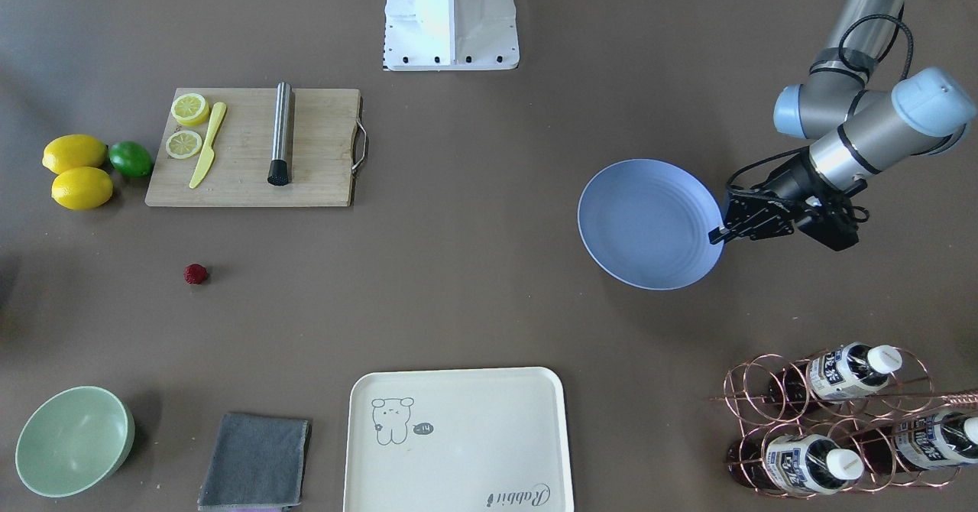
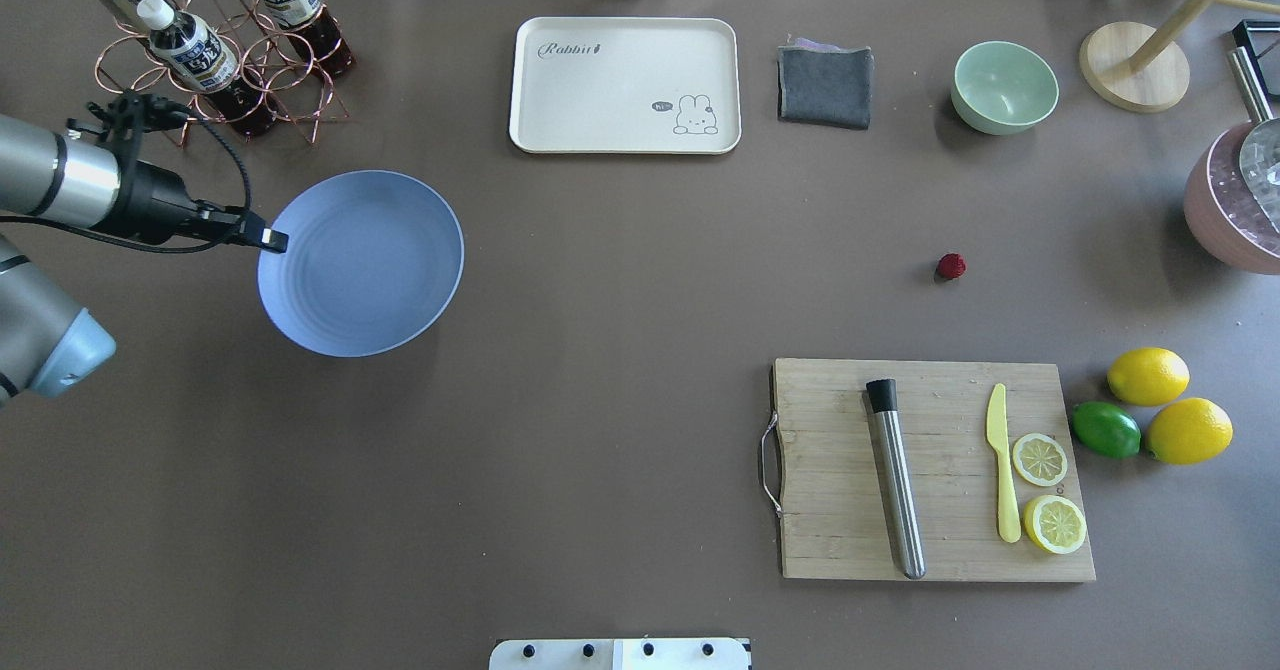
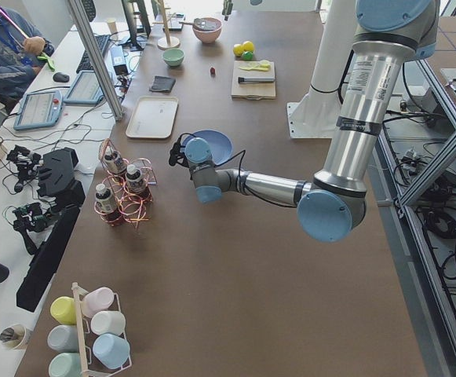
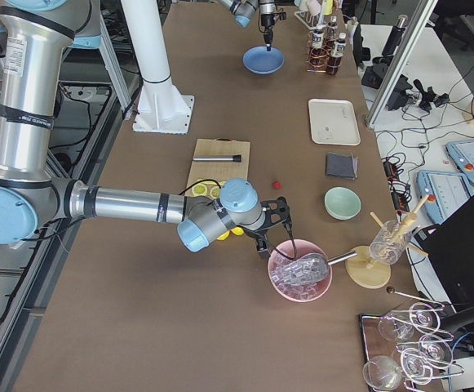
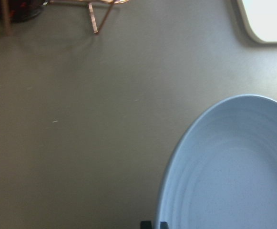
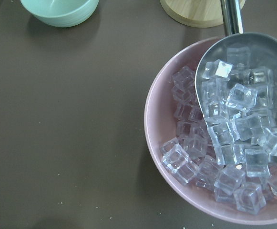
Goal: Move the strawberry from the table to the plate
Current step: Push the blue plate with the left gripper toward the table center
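The strawberry [image 1: 195, 273] is a small dark-red berry lying alone on the grey-brown table [image 1: 474, 267], in front of the cutting board; the overhead view shows the strawberry [image 2: 951, 267] far to the right. The light-blue plate [image 2: 365, 265] is at the table's other end and looks slightly tilted. My left gripper [image 2: 272, 241] is shut on the plate's rim, with the fingertips [image 5: 150, 224] close together at the rim's edge. My right gripper [image 4: 276, 237] hangs over a pink bowl, well away from the strawberry, and I cannot tell if it is open or shut.
A wooden cutting board [image 2: 930, 470] carries a steel rod, a yellow knife and lemon slices, with lemons [image 2: 1148, 375] and a lime [image 2: 1106, 429] beside it. Along the far edge are a cream tray [image 2: 625, 85], grey cloth [image 2: 825, 87], mint bowl [image 2: 1004, 87] and bottle rack [image 2: 215, 60]. The pink bowl [image 6: 157, 119] holds ice.
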You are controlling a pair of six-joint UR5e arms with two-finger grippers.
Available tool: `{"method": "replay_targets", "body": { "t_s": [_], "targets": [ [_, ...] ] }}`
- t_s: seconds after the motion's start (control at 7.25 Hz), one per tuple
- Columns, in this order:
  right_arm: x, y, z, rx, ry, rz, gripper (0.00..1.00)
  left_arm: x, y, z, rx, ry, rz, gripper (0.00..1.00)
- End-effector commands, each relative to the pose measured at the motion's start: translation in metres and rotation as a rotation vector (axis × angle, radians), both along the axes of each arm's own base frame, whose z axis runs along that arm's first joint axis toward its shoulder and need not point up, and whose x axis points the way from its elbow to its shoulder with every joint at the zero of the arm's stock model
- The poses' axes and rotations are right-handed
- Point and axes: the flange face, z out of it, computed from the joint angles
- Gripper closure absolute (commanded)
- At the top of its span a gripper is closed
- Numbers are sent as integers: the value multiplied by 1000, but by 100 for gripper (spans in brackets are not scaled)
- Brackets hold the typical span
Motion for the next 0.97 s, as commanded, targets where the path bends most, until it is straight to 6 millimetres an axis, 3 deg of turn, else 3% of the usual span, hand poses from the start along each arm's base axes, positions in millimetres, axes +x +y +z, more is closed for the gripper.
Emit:
{"method": "replay_targets", "body": {
  "t_s": [0.0, 0.14, 0.41, 0.69, 0.83],
  "targets": [
    [0, 0, 1, -4, 0, 0, 0, 89, -4, -74, -19, -22, -13, 100],
    [0, 0, 0, -3, -1, 1, 0, 132, 7, -100, -6, -31, -20, 100],
    [0, 1, 3, -6, 1, -1, 0, 178, 18, -150, -15, -30, -39, 100],
    [-1, 0, 6, -13, 2, -2, 0, 203, 31, -164, 7, -32, -55, 100],
    [-2, 0, 6, -13, 2, -4, 0, 208, 30, -158, 11, -44, -63, 100]
  ]
}}
